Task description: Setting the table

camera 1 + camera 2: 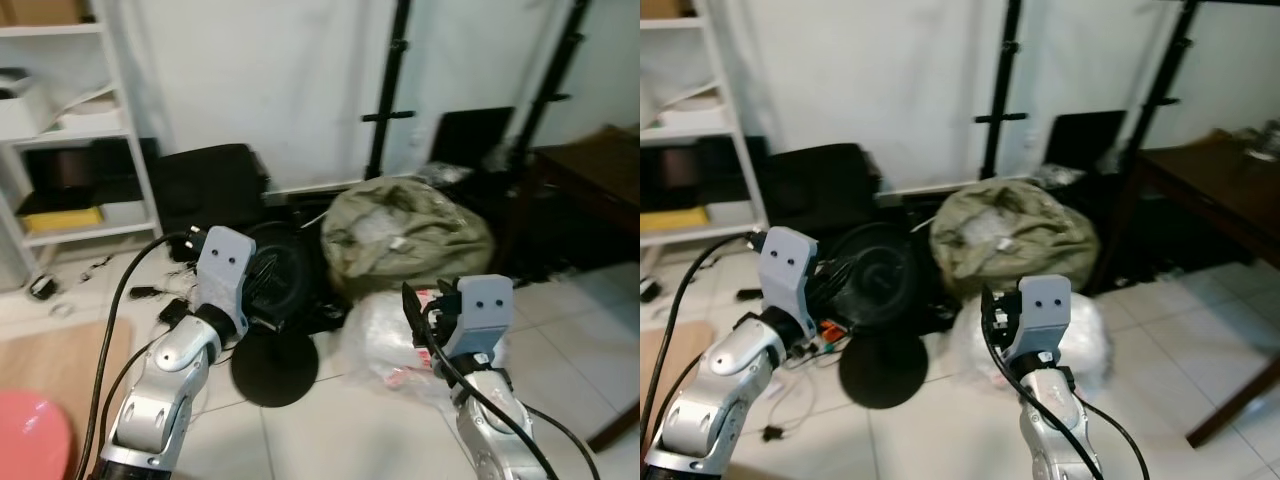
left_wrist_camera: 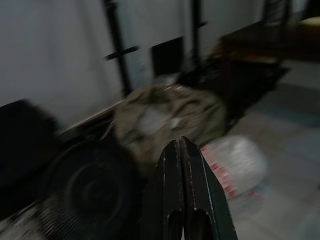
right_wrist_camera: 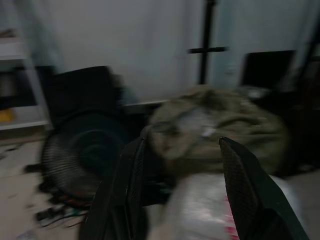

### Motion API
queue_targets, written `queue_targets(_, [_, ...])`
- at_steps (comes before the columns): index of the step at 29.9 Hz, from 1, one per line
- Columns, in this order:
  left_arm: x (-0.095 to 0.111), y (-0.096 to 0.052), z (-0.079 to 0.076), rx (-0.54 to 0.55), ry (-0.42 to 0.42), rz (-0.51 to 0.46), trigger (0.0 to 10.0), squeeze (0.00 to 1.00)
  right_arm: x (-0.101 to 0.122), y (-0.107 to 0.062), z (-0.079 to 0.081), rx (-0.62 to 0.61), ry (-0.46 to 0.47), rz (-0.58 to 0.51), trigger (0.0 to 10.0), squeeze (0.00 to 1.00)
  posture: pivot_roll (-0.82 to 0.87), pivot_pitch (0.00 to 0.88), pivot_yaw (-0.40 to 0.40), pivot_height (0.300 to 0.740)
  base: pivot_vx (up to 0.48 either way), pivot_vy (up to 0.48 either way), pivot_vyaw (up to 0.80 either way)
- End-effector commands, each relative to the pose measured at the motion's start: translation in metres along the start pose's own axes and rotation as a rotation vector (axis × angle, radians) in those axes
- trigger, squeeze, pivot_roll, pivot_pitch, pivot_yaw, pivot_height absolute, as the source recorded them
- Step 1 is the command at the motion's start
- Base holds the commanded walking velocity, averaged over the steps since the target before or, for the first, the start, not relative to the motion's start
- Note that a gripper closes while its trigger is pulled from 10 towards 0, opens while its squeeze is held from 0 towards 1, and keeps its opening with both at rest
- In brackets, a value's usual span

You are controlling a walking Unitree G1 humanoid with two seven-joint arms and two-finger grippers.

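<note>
Table (image 1: pixel 1215 175) of dark wood is standing off to the robot's right, against the far side of the room, and I can make out a yellow plate on it; no dish or cutlery is being carried.

Starting from the jaws: the left gripper (image 2: pixel 183 165) is holding its two black fingers pressed flat together, with nothing between them. The right gripper (image 3: pixel 182 172) is holding its fingers spread wide, also with nothing between them. Both are hanging raised in front of the body, pointing toward the clutter on the floor rather than toward the table.

Just beyond the fingers, a white plastic bag (image 1: pixel 385 335) is lying on the tiles, touching an olive cloth bundle (image 1: pixel 405 230) behind it. A black floor fan (image 1: pixel 875 265) is sitting to the left of that, with a white shelf unit (image 1: pixel 70 130) further left.

The table is lying ahead and to the right of both grippers, well apart from them, so the right arm is the nearer one. Its visible edge is running away from the robot, from the near leg toward the back wall, which I judge to be its long axis. The frames are blurring, so the robot is probably turning or walking.
</note>
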State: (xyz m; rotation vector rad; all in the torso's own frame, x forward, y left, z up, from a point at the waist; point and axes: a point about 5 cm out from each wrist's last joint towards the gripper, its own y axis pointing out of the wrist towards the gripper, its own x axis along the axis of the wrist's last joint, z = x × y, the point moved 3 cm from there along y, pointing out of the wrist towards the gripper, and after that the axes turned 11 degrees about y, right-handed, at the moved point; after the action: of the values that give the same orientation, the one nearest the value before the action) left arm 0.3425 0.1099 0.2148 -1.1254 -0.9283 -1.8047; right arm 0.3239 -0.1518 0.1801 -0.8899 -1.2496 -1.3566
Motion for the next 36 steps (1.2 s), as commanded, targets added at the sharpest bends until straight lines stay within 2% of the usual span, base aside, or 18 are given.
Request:
queue_targets(1, [-0.0009, -0.0023, -0.0004, 0.0, -0.001, 0.0, 10.0, 0.0, -0.0008, 0.0015, -0.0001, 0.003, 0.001, 0.005, 10.0, 0.0, 0.04, 0.031, 0.051, 0.74, 0.0, 0.0, -0.78])
queue_targets(36, [0.0017, 0.0039, -0.0062, -0.039, -0.009, -0.011, 10.0, 0.0, -0.0004, -0.003, -0.0041, -0.029, 0.005, -0.003, 10.0, 0.0, 0.01, 0.043, 0.084, 0.74, 0.0, 0.0, -0.78])
